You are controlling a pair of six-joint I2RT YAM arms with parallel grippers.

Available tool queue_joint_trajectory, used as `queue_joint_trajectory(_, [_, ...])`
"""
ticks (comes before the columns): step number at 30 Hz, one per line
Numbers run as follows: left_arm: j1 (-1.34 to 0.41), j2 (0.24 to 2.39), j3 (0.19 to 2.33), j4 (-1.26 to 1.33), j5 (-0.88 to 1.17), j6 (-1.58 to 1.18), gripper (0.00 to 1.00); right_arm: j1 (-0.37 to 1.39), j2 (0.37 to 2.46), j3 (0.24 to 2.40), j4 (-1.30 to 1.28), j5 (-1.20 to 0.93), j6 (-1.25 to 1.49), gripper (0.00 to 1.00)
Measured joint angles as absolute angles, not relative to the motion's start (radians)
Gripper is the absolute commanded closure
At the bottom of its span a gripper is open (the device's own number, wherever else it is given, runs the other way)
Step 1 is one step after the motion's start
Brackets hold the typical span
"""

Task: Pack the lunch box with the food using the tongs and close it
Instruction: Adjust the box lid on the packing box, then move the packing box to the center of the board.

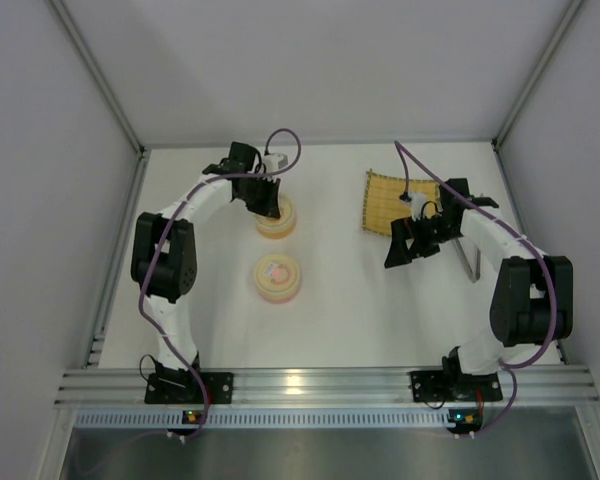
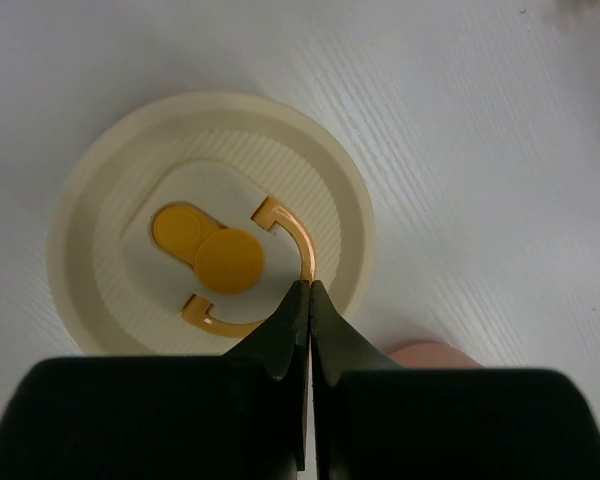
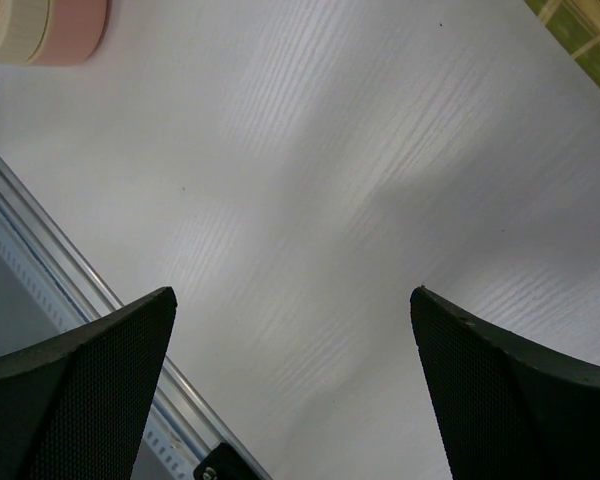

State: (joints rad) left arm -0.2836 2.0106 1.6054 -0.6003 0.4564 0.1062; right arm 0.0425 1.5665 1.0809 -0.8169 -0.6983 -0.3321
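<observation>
The lunch box stands as two lidded cream bowls: the orange-rimmed one (image 1: 276,220) behind and the pink-rimmed one (image 1: 276,279) nearer. My left gripper (image 1: 265,203) hangs over the orange-rimmed bowl. In the left wrist view its jaws (image 2: 310,286) are shut, tips pointing down at the orange arc on the cream lid (image 2: 100,200). My right gripper (image 1: 411,246) is open above bare table, with nothing between its fingers (image 3: 100,370). The grey tongs (image 1: 467,262) lie on the table beside the right arm. The food is out of view.
A yellow woven mat (image 1: 390,203) lies at the back right, its corner (image 3: 585,35) showing in the right wrist view. The pink-rimmed bowl appears at frame edges (image 2: 435,352) (image 3: 50,30). White walls enclose the table; an aluminium rail (image 1: 310,380) runs along its near edge.
</observation>
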Motion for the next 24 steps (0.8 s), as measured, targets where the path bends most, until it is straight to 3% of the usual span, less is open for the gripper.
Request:
queue_joint_trajectory(6, [-0.282, 1.975, 1.547, -0.583, 0.465, 0.106, 0.98, 0.043, 1.567, 1.081, -0.819, -0.698, -0.338, 0.01])
queue_joint_trajectory(8, [-0.281, 1.972, 1.539, -0.584, 0.472, 0.104, 0.81, 0.043, 1.567, 1.081, -0.820, -0.698, -0.339, 0.01])
queue_joint_trajectory(11, [-0.274, 1.960, 1.544, -0.586, 0.482, 0.101, 0.65, 0.043, 1.567, 1.081, -0.820, -0.698, -0.340, 0.01])
queue_joint_trajectory(18, [-0.231, 1.954, 1.782, -0.607, 0.440, 0.076, 0.57, 0.043, 1.567, 1.081, -0.820, -0.699, -0.339, 0.01])
queue_joint_trajectory(24, [-0.214, 1.987, 1.838, -0.607, 0.346, 0.077, 0.56, 0.043, 1.567, 1.081, -0.823, -0.698, -0.341, 0.01])
